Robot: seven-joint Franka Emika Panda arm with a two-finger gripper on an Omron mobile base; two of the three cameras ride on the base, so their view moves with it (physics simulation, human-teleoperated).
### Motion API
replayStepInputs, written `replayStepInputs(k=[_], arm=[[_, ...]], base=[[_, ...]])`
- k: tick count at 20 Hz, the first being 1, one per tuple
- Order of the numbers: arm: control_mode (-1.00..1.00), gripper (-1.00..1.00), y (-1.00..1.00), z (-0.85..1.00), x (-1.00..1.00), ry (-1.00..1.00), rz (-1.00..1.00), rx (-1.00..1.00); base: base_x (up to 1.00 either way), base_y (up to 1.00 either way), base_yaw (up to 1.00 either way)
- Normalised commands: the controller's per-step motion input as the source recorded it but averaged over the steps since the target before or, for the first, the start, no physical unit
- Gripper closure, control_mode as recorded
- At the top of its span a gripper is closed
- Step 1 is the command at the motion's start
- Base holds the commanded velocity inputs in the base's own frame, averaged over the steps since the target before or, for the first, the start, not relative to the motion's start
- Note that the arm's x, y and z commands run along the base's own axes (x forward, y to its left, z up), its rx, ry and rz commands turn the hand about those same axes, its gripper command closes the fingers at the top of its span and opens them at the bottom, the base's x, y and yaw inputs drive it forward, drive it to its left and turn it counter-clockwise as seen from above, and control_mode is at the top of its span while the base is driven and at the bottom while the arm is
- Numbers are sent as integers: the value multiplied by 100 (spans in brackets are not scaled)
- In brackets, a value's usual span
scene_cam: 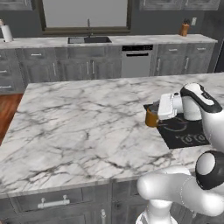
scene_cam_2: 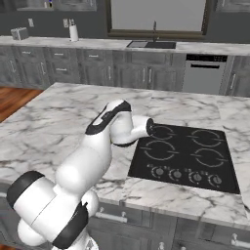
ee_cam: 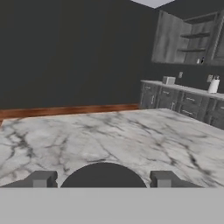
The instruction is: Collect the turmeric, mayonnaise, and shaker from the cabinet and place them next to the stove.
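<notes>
The turmeric [scene_cam: 152,117], a small orange-brown jar, is held upright in the air above the marble island. My gripper [scene_cam: 154,113] reaches in from the right and is shut on the jar. In the hand view the jar's dark round lid [ee_cam: 103,176] sits between the two fingertips [ee_cam: 40,179]. From the right base view the stove [scene_cam_2: 185,154] lies just right of my forearm. The cabinet [ee_cam: 188,39] hangs open on the far wall, its shelves showing. The mayonnaise and the shaker are too far off to make out.
The marble island top [scene_cam: 83,118] stretches wide to the left of the stove. Along the back counter stand a paper-towel roll [scene_cam_2: 73,33], a toaster [scene_cam_2: 19,33], a sink [scene_cam: 89,40] and a knife block [scene_cam: 184,29]. Wooden floor [scene_cam: 8,109] shows past the island's left end.
</notes>
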Motion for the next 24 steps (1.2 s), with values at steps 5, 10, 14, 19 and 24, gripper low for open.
replayStepInputs(k=[5, 10, 14, 19, 24], arm=[[-100, 100, 0, -44, 46, 0, 2, 0], [-100, 100, 0, -41, 27, 0, 2, 0], [-100, 100, 0, -38, 13, 0, 1, 0], [-100, 100, 0, -38, 12, 0, 1, 0], [-100, 100, 0, -38, 14, 0, 1, 0]], base=[[0, 0, 0], [0, 0, 0], [0, 0, 0], [0, 0, 0], [0, 0, 0]])
